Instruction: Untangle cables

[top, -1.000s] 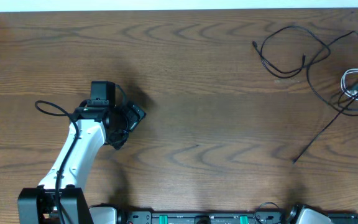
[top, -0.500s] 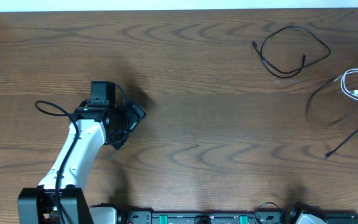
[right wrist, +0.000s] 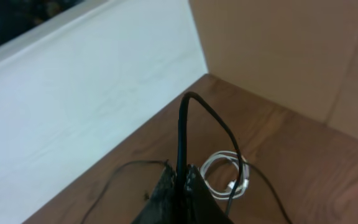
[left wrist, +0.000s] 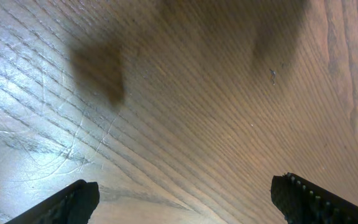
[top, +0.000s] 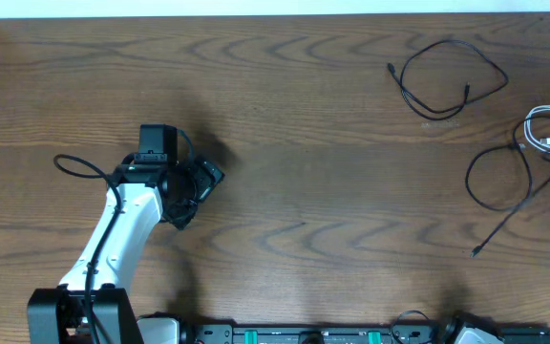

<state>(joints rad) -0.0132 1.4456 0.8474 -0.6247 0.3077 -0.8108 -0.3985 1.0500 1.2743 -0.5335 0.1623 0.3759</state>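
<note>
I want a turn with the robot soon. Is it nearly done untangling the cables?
Partly. One black cable already lies in its own loop, apart from the rest. The right gripper is pinching the other black cable, which seems to cross the white cable. Those two need separating. The left gripper is open over bare table.

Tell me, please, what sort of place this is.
Probably a robotics lab bench: a white-and-black robot arm on a brown wooden table, with a coiled white cable and a thin black cable.
</note>
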